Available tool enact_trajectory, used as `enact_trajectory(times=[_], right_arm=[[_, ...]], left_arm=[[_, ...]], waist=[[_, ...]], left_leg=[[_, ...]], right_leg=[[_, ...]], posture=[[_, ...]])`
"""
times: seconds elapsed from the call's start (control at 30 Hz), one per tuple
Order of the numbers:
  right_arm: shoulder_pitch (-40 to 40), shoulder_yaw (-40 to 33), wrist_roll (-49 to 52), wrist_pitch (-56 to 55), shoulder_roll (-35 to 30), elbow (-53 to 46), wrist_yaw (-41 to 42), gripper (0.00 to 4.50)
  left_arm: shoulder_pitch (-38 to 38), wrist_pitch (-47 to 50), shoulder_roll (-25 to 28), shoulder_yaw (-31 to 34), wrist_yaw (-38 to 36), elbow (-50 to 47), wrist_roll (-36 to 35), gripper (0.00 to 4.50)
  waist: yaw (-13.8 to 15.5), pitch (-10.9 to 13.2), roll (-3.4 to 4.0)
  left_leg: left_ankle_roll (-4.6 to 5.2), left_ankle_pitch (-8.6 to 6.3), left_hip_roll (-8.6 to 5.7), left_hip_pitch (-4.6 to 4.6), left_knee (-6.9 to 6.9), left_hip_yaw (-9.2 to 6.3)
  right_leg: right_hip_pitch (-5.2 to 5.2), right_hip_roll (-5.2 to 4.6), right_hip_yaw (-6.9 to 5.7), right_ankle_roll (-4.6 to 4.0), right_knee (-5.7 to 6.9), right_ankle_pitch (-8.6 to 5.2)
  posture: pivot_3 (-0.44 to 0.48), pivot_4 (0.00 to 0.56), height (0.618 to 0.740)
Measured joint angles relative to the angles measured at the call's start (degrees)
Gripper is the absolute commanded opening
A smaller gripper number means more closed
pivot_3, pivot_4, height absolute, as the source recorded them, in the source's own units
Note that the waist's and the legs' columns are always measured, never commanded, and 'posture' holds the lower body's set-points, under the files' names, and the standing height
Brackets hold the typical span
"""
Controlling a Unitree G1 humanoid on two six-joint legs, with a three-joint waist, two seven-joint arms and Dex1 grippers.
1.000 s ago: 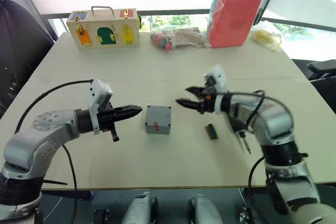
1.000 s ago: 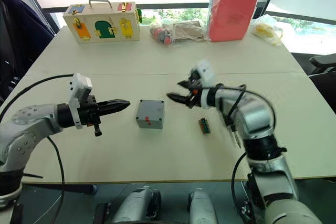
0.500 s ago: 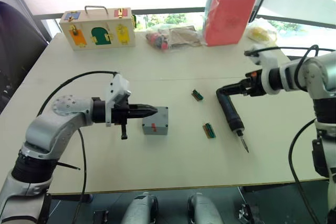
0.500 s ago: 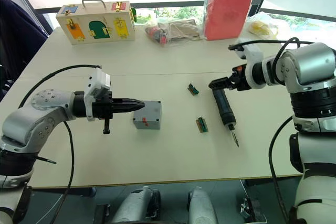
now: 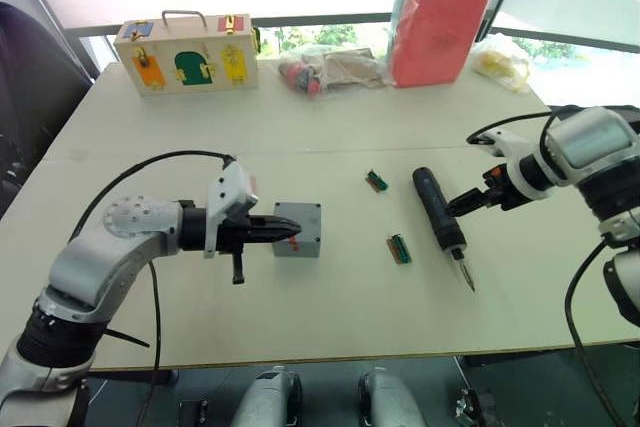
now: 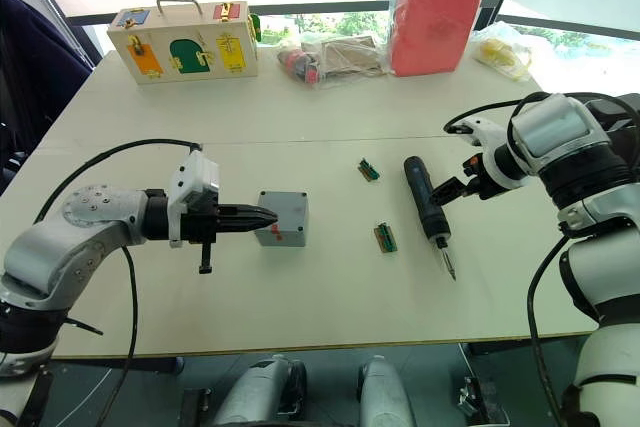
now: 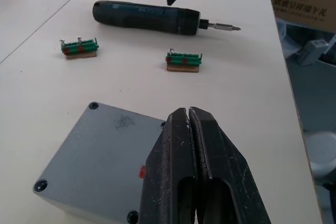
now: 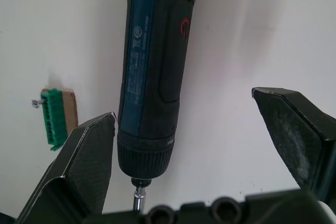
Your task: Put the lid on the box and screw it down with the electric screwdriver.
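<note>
The electric screwdriver (image 8: 155, 72) on the table between the right fingers (image 8: 86, 166) (spread wide), untouched.

Two head cameras look down from high up over the whole surface (image 5: 330, 317). Both wrist cameras sit low and close, and both see the electric screwdriver (image 8: 152, 77).

Legible markings: very few. The electric screwdriver (image 8: 152, 72) carries a red power-type symbol, a broken ring, on its dark grip panel, and a line of small white print with a round emblem along its blue side; that print cannot be read. The box (image 5: 298, 229) bears a small red mark on its side wall, no characters made out. No other readable text or numbers anywhere on the table (image 5: 330, 117).
</note>
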Motion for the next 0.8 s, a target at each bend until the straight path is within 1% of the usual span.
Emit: enact_trajectory(times=[0.13, 0.23, 0.4, 0.43, 0.47, 0.5, 0.63, 0.67, 0.7, 0.8], right_arm=[[0.0, 1.8, -1.9, -0.8, 2.2, 1.5, 2.2, 4.47], [0.0, 2.6, -3.2, -1.5, 3.3, 1.9, 3.3, 4.47], [1.4, 5.0, -5.7, -3.2, 4.6, 1.6, 4.8, 4.47], [1.4, 5.2, -6.1, -3.6, 4.6, 1.5, 5.1, 4.15], [1.6, 5.4, -6.7, -4.0, 4.6, 1.4, 5.5, 4.04], [1.9, 5.6, -7.6, -4.9, 4.6, 1.4, 5.8, 3.83], [2.5, 5.9, -10.1, -6.9, 4.8, 2.5, 6.4, 2.51], [2.6, 5.9, -10.9, -8.0, 4.8, 3.4, 6.7, 2.30], [2.8, 5.8, -11.6, -8.7, 4.8, 3.9, 7.1, 1.91], [3.5, 5.7, -13.3, -11.1, 4.8, 4.7, 8.3, 1.86]], left_arm=[[0.4, 0.3, -1.5, 0.0, 1.9, -0.7, 0.0, 0.00], [1.7, 0.5, -1.6, 0.1, 2.9, -1.6, -0.1, 0.00], [3.3, 1.8, -1.9, 0.6, 4.6, -2.9, -1.2, 0.00], [3.5, 1.9, -1.9, 0.8, 4.9, -3.2, -1.3, 0.00], [3.7, 2.4, -2.0, 1.0, 5.4, -3.6, -1.4, 0.00], [4.0, 2.6, -2.0, 1.1, 6.0, -3.9, -1.4, 0.00], [4.5, 3.1, -2.8, 1.1, 7.8, -4.6, -1.4, 0.00], [4.5, 3.6, -3.0, 1.1, 8.4, -5.0, -1.7, 0.00], [4.5, 3.9, -3.0, 1.2, 8.8, -5.3, -2.0, 0.00], [4.8, 4.2, -3.1, 1.8, 9.6, -6.1, -2.7, 0.00]], waist=[[0.0, 0.0, 0.00], [0.0, 0.0, 0.00], [0.2, 0.0, -0.05], [0.2, -0.1, -0.09], [0.2, -0.1, -0.11], [0.2, -0.1, -0.15], [0.4, -0.1, -0.22], [0.4, -0.1, -0.24], [0.4, -0.2, -0.27], [0.6, -0.3, -0.42]], left_leg=[[-0.08, 0.05, 0.00, 0.00, 0.01, -0.01], [-0.34, 0.20, -0.01, 0.00, 0.01, -0.01], [-0.35, 0.20, -0.03, 0.04, 0.05, -0.05], [-0.34, 0.19, -0.03, 0.04, 0.06, -0.07], [-0.33, 0.19, -0.03, 0.06, 0.06, -0.08], [-0.29, 0.16, -0.05, 0.09, 0.07, -0.11], [-0.37, 0.20, -0.06, 0.09, 0.06, -0.15], [-0.37, 0.20, -0.06, 0.09, 0.06, -0.16], [-0.38, 0.20, -0.06, 0.10, 0.06, -0.17], [-0.39, 0.20, -0.06, 0.21, 0.06, -0.23]], right_leg=[[-0.03, 0.00, -0.01, 0.00, 0.08, 0.00], [-0.02, 0.01, 0.00, 0.00, 0.08, 0.00], [0.07, -0.01, -0.02, 0.00, 0.07, 0.00], [0.09, 0.00, -0.03, 0.00, 0.07, 0.00], [0.13, -0.01, -0.04, 0.00, 0.06, 0.00], [0.17, -0.01, -0.06, -0.01, 0.04, 0.00], [0.20, 0.00, -0.10, -0.01, 0.02, -0.01], [0.22, 0.00, -0.11, -0.01, 0.01, -0.01], [0.23, 0.00, -0.12, -0.01, 0.00, -0.01], [0.39, 0.00, -0.20, -0.01, -0.07, -0.01]], posture=[[0.000, 0.150, 0.740], [0.000, 0.150, 0.740], [0.000, 0.150, 0.740], [0.000, 0.150, 0.740], [0.000, 0.150, 0.740], [0.000, 0.150, 0.740], [0.000, 0.150, 0.740], [0.000, 0.150, 0.740], [0.000, 0.150, 0.740], [0.000, 0.150, 0.740]])
